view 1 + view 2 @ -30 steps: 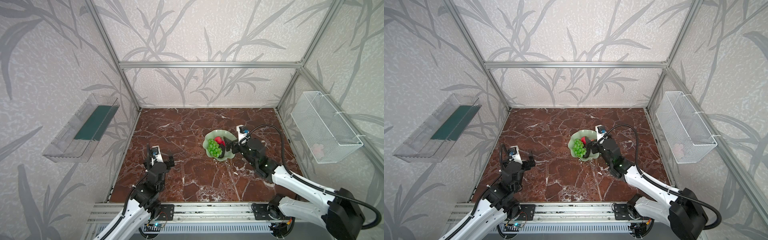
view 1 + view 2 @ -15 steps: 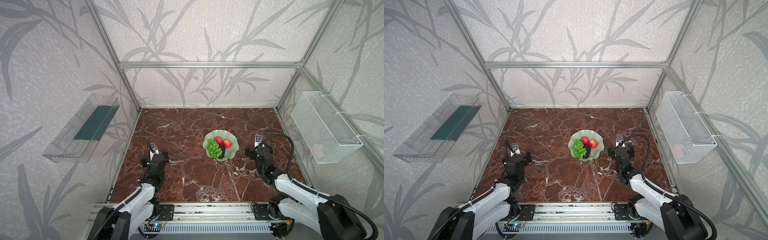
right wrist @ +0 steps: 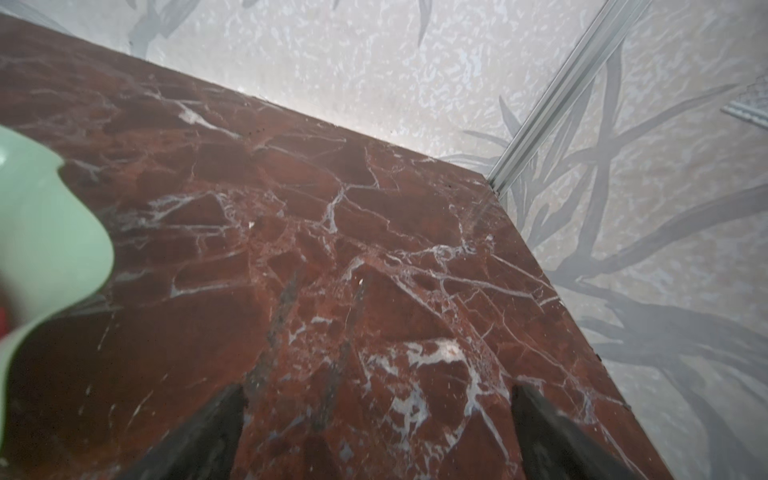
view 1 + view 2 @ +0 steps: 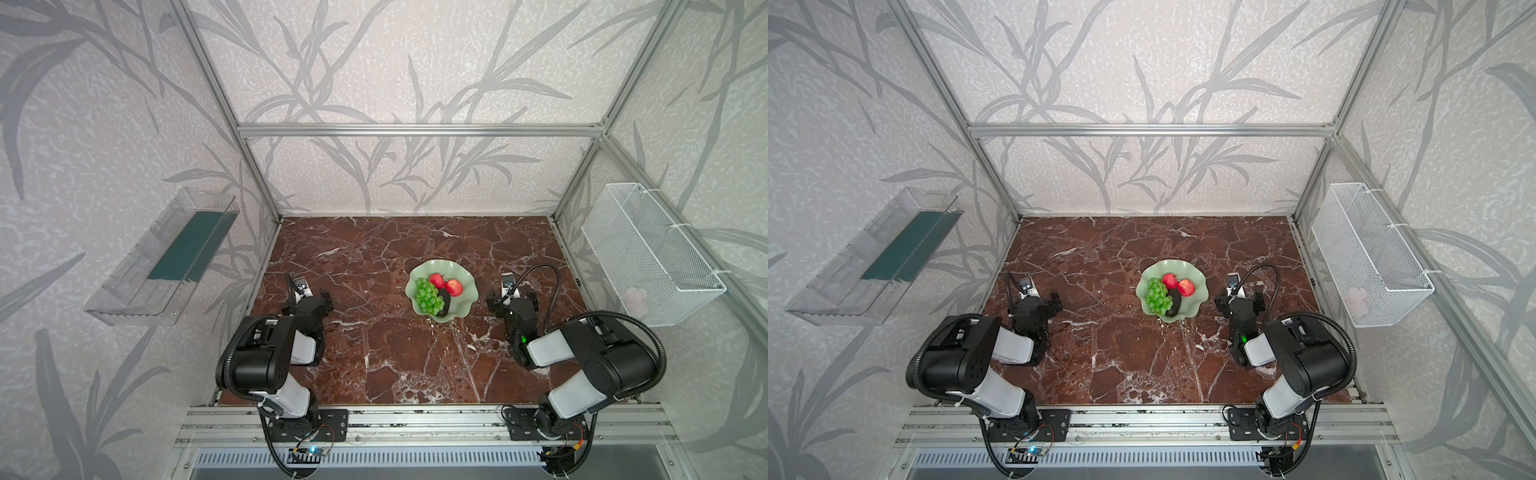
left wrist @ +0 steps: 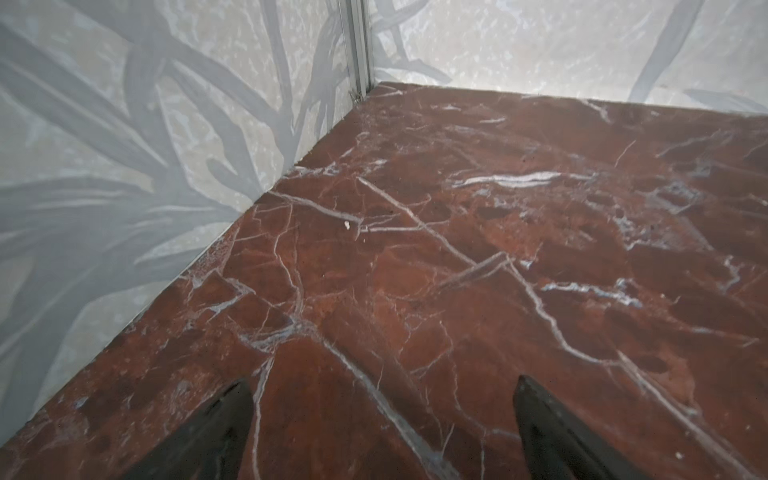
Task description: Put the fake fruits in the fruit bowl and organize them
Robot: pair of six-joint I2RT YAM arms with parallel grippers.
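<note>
Looks done: apples point(image 4: 436, 280), grapes point(image 4: 428, 296), avocado point(image 4: 444, 302) all in bowl point(image 4: 466, 289), centre-right of frame in both top views. No fruit seen on table point(image 4: 374, 353). L hand point(image 4: 307, 301) & R hand point(image 4: 512, 300) wide, empty, either side of bowl.

Pale green wavy-rimmed bowl point(image 4: 441, 267) is sitting upright, right of centre in both top views, holding green grapes point(image 4: 428, 296), a dark avocado point(image 4: 445, 300) touching them, and two touching red apples point(image 4: 435, 280).
</note>
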